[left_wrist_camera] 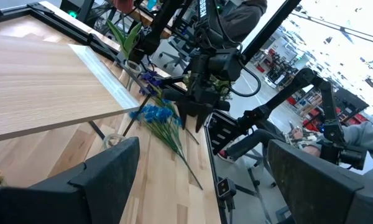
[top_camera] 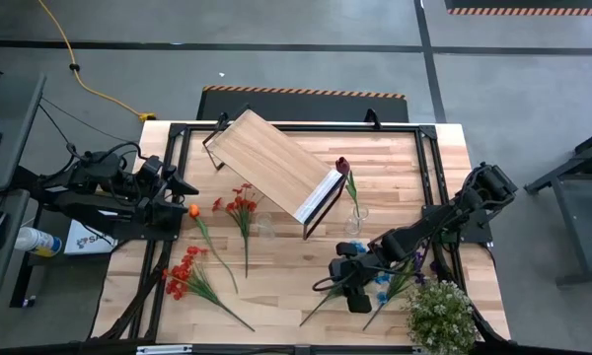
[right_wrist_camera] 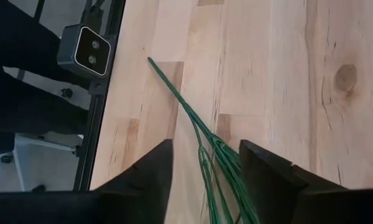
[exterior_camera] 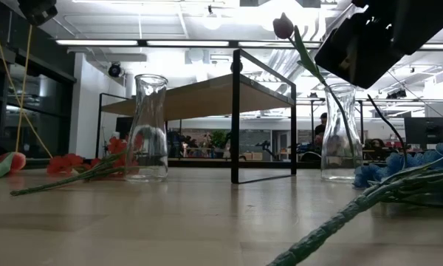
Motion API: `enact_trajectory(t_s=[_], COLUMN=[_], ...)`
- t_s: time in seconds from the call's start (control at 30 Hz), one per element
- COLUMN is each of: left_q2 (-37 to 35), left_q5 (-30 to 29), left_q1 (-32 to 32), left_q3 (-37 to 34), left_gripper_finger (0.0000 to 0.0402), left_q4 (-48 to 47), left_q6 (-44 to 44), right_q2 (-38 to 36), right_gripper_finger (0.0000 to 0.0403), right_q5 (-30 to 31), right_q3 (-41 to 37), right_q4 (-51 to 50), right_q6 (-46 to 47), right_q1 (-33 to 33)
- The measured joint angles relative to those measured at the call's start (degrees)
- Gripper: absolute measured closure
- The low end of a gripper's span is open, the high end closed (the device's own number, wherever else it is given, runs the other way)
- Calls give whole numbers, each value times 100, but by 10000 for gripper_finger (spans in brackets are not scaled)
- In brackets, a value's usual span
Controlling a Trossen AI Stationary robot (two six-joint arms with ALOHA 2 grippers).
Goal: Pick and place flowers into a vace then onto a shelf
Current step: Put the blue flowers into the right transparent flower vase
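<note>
Green stems (right_wrist_camera: 219, 163) lie between the right pincer's (right_wrist_camera: 205, 163) parted fingers; left pincer (left_wrist_camera: 196, 180) gapes wide.

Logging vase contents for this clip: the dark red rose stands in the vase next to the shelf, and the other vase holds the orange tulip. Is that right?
Not quite. The rose does stand in the vase by the shelf, but the other vase is empty. The high view shows the orange tulip lying on the table, near the left gripper.
</note>
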Motion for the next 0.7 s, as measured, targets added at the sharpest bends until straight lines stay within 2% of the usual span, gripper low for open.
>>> enact_trajectory(t_s=[0.17,0.27,0.7], left_q2=[0,1,-1], left_q5=[0,0,0], left_q1=[1,2,2], left_q3=[0,0,0], left_gripper_finger=[16,16,16], left_q4=[0,0,2], left_q6=[0,0,-2], right_q2=[0,0,0], right_gripper_finger=[187,183,182], right_q5=[-17,-260,-170], right_q3=[0,0,0], right_q4=[0,12,-42], right_q6=[318,504,-1064], right_q1=[2,2,-71])
